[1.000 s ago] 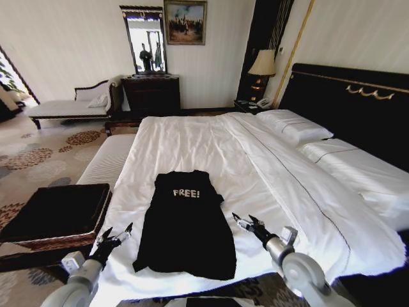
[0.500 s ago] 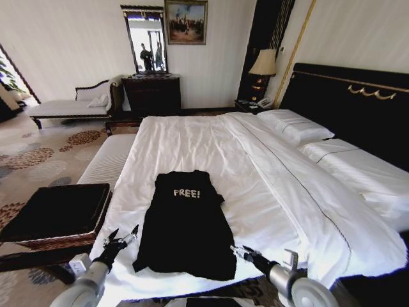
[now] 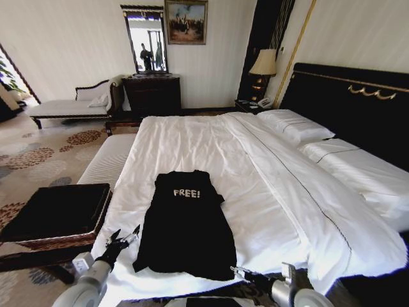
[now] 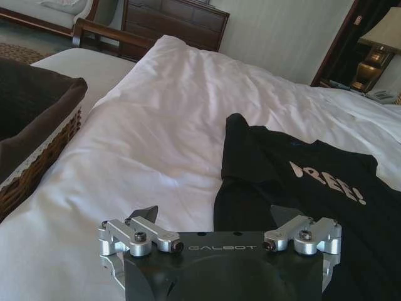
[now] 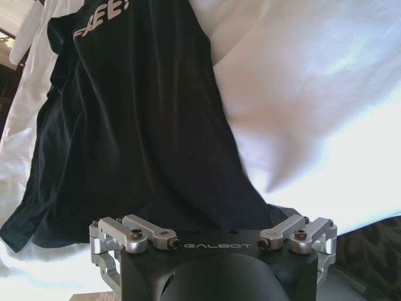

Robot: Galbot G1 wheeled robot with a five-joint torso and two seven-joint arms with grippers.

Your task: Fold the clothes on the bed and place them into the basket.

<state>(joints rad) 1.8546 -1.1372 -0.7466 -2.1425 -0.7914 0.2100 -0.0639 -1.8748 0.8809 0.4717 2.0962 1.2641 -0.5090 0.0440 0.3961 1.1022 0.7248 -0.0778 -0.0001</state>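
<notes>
Black T-shirt (image 3: 185,230) lies flat on white duvet of bed (image 3: 268,185), near robot-side edge, "FREE!" chest print at the end farther from robot, hem toward robot. Not folded yet. One sleeve partly tucked under on the basket side, per L wrist view (image 4: 301,188).

Basket (image 3: 54,214) sits off the bed's foot end, beside the white striped bench (image 3: 108,160), black lining up, nothing visible inside. L wrist cam catches its wicker wall (image 4: 37,157) just beside the duvet edge.

Left gripper (image 3: 124,238) at bed's foot edge, just left of shirt's lower-left corner, jaws apart, not touching fabric. Right gripper (image 3: 246,276) low at robot-side edge, by shirt's lower-right corner; jaws apart too, holding nothing. R wrist view has the hem (image 5: 144,125) right in front of the jaws.
</notes>
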